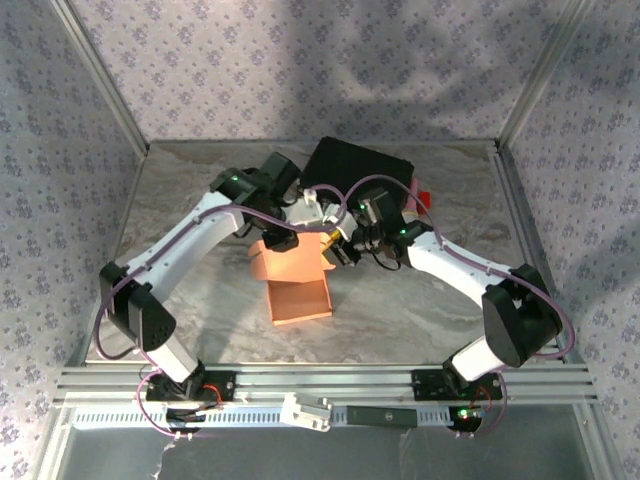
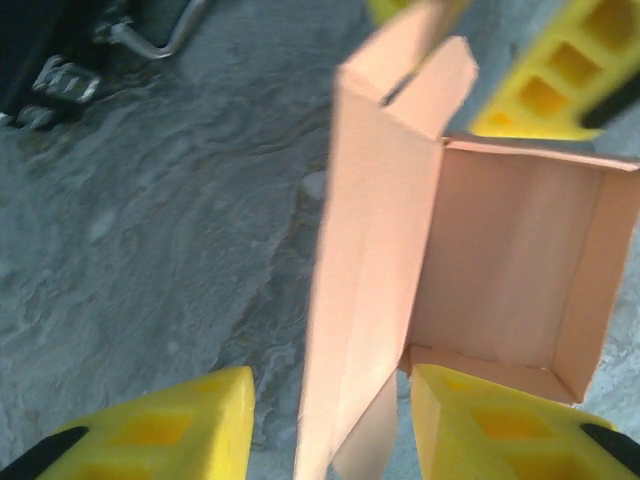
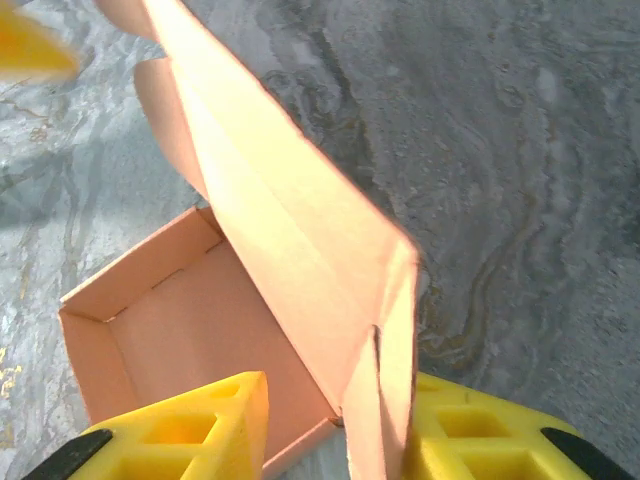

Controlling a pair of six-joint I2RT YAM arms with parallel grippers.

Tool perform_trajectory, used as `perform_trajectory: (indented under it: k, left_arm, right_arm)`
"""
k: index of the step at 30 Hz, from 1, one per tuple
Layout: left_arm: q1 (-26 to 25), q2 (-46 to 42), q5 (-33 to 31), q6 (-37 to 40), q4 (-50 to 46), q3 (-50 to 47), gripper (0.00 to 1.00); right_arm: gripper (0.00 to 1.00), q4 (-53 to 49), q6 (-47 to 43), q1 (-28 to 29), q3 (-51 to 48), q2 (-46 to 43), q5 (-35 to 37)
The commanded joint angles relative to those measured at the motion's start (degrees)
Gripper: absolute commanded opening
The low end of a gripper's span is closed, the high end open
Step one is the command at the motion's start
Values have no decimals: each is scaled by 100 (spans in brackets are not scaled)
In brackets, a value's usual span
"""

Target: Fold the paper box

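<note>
Left claw (image 2: 330, 405), right claw (image 3: 340, 425) astride one paper box (image 1: 300, 295)

A lab robot cell (aluminium frame (image 1: 100, 75), patterned walls (image 1: 320, 60), marbled table (image 1: 400, 320)).

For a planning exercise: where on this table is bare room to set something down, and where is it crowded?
Free: the table between the paper box and the right arm, near side; the far left corner beyond the left arm. Crowded: the middle, both arms over the box before the black case.
</note>
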Motion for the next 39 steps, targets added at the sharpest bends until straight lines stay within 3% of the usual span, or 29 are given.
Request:
perform_trajectory:
  k: [1, 9, 12, 18, 24, 30, 34, 39]
  left_arm:
    - [404, -342, 258, -678, -158, -239, 51]
    - [1292, -974, 827, -1652, 162, -1354, 52]
    - [1336, -1246, 1193, -1700, 350, -1668, 57]
    - [1409, -1546, 876, -1651, 582, -2021, 57]
    - [1486, -1832, 1522, -1597, 1044, -1853, 58]
    - [1483, -1715, 1351, -1712, 988, -1602, 58]
    - [1493, -1879, 907, -1805, 714, -1693, 61]
    - [1623, -2062, 592, -2129, 529, -1926, 61]
  right_arm:
    - [37, -153, -205, 67, 92, 64, -79]
    - [35, -187, -257, 132, 124, 109, 29]
    - [35, -180, -259, 139, 145, 143, 74]
    - [36, -217, -284, 203, 253, 285, 155]
    - [36, -152, -315, 399, 316, 282, 430]
    - [36, -229, -378, 451, 445, 329, 568]
    - [35, -393, -492, 446, 580, 419, 594]
    - [27, -639, -546, 442, 847, 719, 528]
